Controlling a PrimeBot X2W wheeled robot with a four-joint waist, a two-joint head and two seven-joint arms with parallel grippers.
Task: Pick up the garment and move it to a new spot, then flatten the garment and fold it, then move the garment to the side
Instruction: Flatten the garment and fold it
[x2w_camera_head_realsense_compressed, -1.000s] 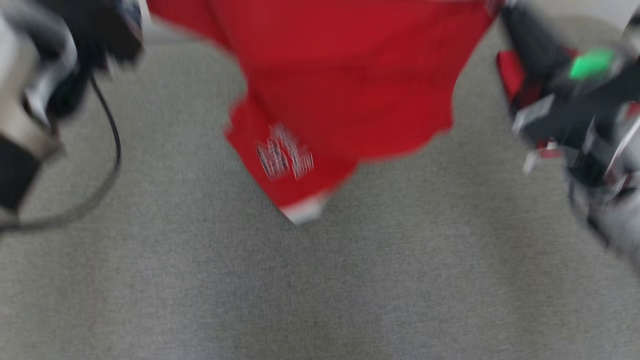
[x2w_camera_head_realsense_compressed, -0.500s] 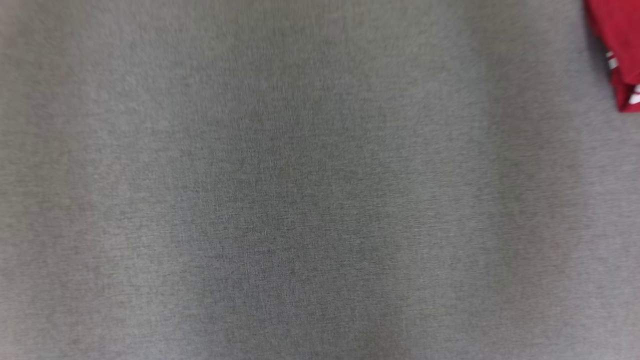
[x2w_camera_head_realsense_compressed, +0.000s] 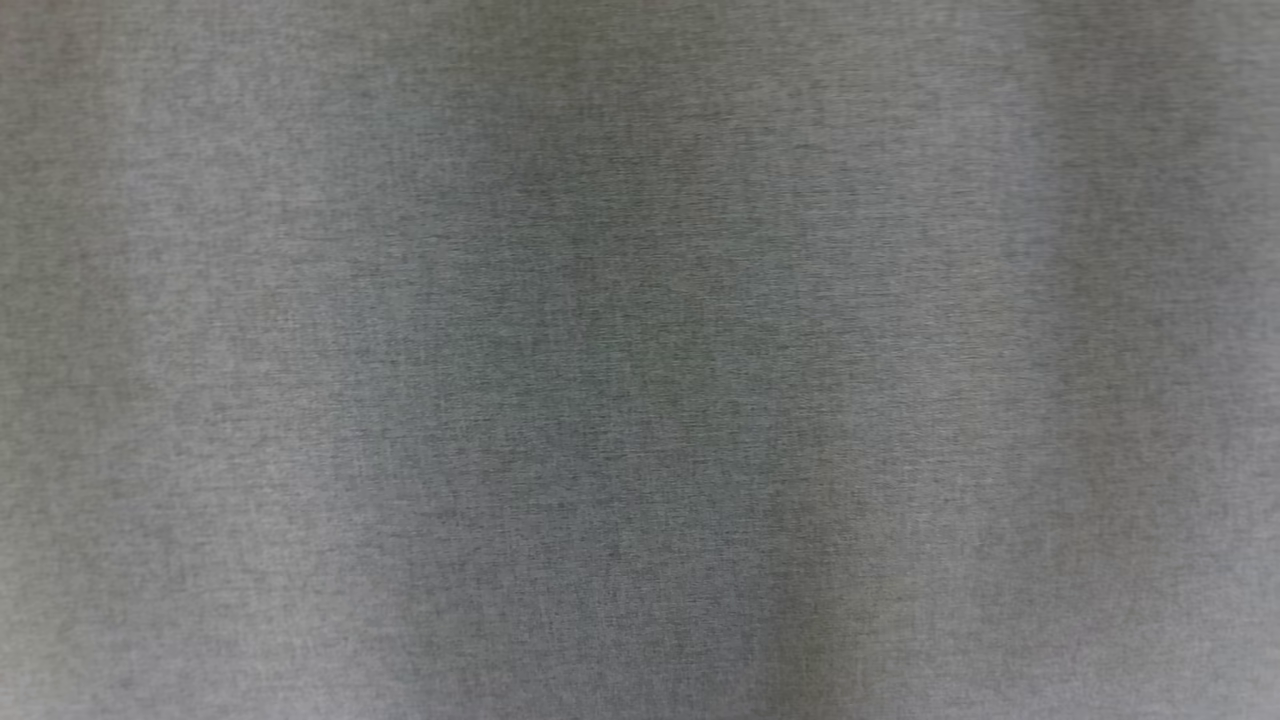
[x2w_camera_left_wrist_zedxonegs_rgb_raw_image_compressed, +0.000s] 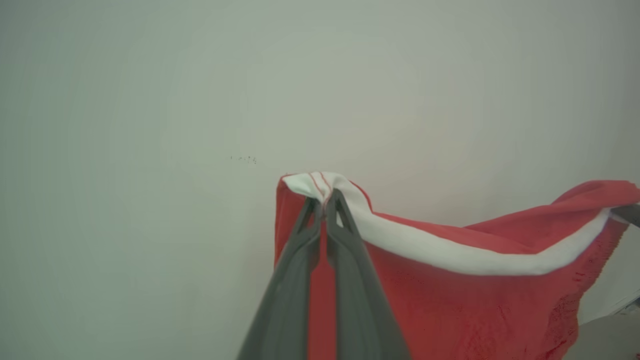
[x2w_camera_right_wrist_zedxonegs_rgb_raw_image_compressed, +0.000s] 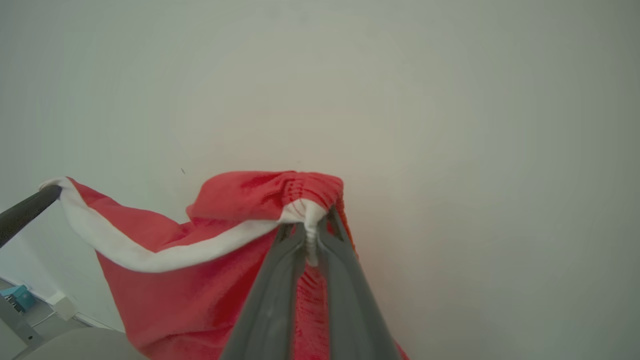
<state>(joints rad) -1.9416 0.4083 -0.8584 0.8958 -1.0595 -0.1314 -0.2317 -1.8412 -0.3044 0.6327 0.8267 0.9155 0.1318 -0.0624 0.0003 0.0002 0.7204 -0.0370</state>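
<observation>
The garment (x2w_camera_left_wrist_zedxonegs_rgb_raw_image_compressed: 470, 305) is red cloth with a white band along its top edge, and it hangs in the air between both arms. My left gripper (x2w_camera_left_wrist_zedxonegs_rgb_raw_image_compressed: 325, 200) is shut on one corner of the white band. At the other corner, in the right wrist view, my right gripper (x2w_camera_right_wrist_zedxonegs_rgb_raw_image_compressed: 307, 227) is shut on the bunched band of the garment (x2w_camera_right_wrist_zedxonegs_rgb_raw_image_compressed: 200, 295). The band sags between the two grips. The other arm's dark finger shows at the right edge of the left wrist view (x2w_camera_left_wrist_zedxonegs_rgb_raw_image_compressed: 627, 214) and at the left edge of the right wrist view (x2w_camera_right_wrist_zedxonegs_rgb_raw_image_compressed: 25, 212).
The head view looks down on a grey fabric surface (x2w_camera_head_realsense_compressed: 640, 360). Both wrist views face a plain pale wall (x2w_camera_left_wrist_zedxonegs_rgb_raw_image_compressed: 200, 100). A small teal object (x2w_camera_right_wrist_zedxonegs_rgb_raw_image_compressed: 17, 297) and a pale rounded edge (x2w_camera_right_wrist_zedxonegs_rgb_raw_image_compressed: 75, 347) lie low at the left of the right wrist view.
The head camera has swung: the red garment and both arms slid out of its picture, leaving grey surface. Both grips stay shut.
</observation>
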